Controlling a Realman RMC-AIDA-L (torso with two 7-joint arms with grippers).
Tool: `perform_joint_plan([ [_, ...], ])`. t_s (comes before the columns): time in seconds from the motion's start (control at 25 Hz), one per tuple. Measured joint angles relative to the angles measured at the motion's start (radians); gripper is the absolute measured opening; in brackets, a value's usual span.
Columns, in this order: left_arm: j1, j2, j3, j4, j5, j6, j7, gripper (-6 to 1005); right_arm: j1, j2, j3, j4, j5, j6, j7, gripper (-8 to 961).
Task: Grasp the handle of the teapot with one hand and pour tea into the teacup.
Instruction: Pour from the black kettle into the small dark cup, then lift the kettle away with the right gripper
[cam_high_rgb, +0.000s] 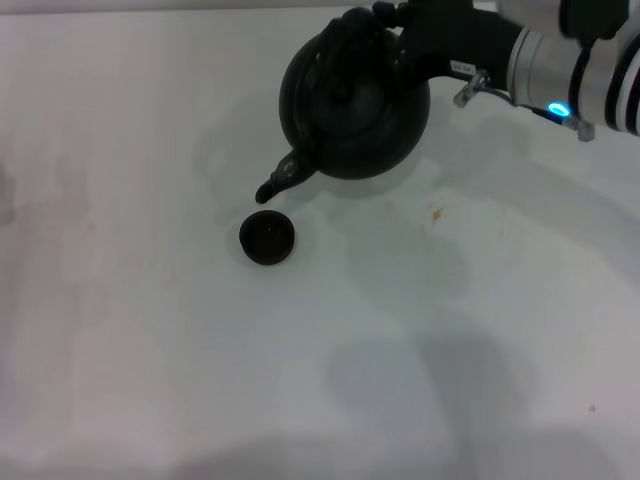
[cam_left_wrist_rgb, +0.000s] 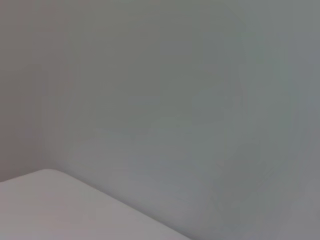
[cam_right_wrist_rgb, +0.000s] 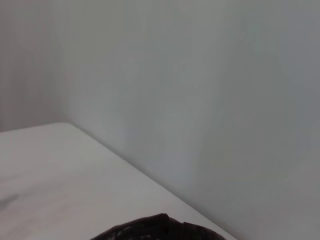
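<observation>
In the head view the round black teapot (cam_high_rgb: 355, 110) hangs tilted above the white table (cam_high_rgb: 150, 330), its spout (cam_high_rgb: 275, 183) pointing down at the teacup (cam_high_rgb: 267, 238). The spout tip is just above and behind the cup's far rim. The cup stands upright on the table. My right gripper (cam_high_rgb: 385, 40) reaches in from the upper right and is shut on the handle (cam_high_rgb: 335, 55) at the pot's top. No stream of tea can be made out. A black part of the pot (cam_right_wrist_rgb: 155, 230) shows at the edge of the right wrist view. My left gripper is out of view.
A small pale orange-brown spot (cam_high_rgb: 436, 213) lies on the table to the right of the cup. The left wrist view shows only a table corner (cam_left_wrist_rgb: 50, 210) and a plain wall (cam_left_wrist_rgb: 175, 100).
</observation>
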Motion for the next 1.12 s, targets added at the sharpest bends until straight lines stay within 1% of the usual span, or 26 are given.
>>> perform_joint_plan([
  [0.24, 0.000, 0.000, 0.000, 0.001, 0.000, 0.000, 0.000, 613, -0.002, 0.000, -0.032, 0.002, 0.000, 0.017, -0.045, 222],
  [0.52, 0.000, 0.001, 0.000, 0.002, 0.000, 0.000, 0.000, 612, -0.010, 0.000, -0.082, 0.002, 0.000, 0.073, -0.082, 204],
  [0.76, 0.000, 0.001, -0.002, 0.002, -0.002, 0.000, 0.000, 612, -0.010, 0.002, -0.098, 0.002, 0.000, 0.104, -0.097, 201],
  [1.12, 0.000, 0.002, -0.001, 0.001, -0.002, 0.001, 0.000, 613, -0.011, 0.002, -0.108, 0.003, 0.000, 0.116, -0.108, 186],
])
